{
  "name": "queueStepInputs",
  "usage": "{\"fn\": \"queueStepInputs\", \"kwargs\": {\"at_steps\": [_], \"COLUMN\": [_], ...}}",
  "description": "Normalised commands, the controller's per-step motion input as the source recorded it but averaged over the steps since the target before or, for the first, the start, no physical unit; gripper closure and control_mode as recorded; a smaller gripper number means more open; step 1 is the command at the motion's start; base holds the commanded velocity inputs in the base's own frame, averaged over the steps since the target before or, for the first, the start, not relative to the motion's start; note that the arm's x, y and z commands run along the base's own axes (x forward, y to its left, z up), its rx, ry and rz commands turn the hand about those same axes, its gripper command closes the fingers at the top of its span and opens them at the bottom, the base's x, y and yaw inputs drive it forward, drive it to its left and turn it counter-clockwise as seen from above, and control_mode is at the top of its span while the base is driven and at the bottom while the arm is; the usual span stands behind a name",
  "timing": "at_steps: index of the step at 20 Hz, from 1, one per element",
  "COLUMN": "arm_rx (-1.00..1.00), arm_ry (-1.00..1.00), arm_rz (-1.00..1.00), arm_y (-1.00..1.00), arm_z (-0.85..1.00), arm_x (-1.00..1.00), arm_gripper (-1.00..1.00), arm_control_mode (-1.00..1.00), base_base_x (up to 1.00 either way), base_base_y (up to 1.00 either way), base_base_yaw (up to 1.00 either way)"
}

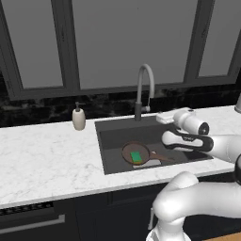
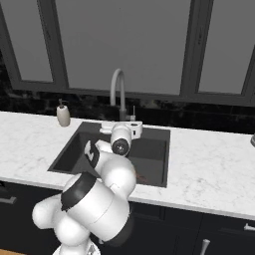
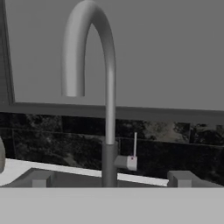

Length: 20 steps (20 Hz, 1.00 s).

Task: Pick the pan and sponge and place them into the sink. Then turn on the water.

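The sink (image 1: 109, 136) is a large dark basin set into the marbled worktop (image 1: 47, 160), and both things to be cleared already lie in it: the pan (image 1: 134, 154) rests on the basin floor toward the front, handle pointing right, with the green sponge (image 1: 136, 156) lying inside it. What seems left of the task is the water.

The faucet (image 3: 107, 87) rises at the back rim of the sink, its long axis upright, the arch curling over so the spout hangs above the basin. In the hand view it stands almost dead ahead of the end effector (image 3: 109, 181), a touch left of centre.

The coming move probably turns on the small lever (image 3: 134, 146): a thin, pale stick standing upright from a block on the right side of the faucet stem, low down. It lies ahead of the end effector, slightly to the right and somewhat above its two fingertips (image 3: 40, 178), apart from them.

The end effector is released, spread wide, grasping nothing.
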Motion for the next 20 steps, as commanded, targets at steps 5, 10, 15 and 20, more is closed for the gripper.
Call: {"fn": "queueStepInputs", "kwargs": {"at_steps": [5,10,15,20], "arm_rx": [0.00,0.00,0.00,0.00], "arm_ry": [0.00,0.00,0.00,0.00], "arm_rz": [0.02,0.02,0.03,0.02], "arm_y": [0.00,0.00,0.00,0.00], "arm_z": [0.00,0.00,0.00,-0.01], "arm_x": [0.16,0.09,0.00,0.00], "arm_gripper": [-1.00,-1.00,-1.00,-1.00], "arm_control_mode": [-1.00,-1.00,-1.00,-1.00], "base_base_x": [0.00,0.00,0.00,0.00], "base_base_y": [0.00,0.00,0.00,0.00], "base_base_yaw": [0.00,0.00,0.00,0.00]}}
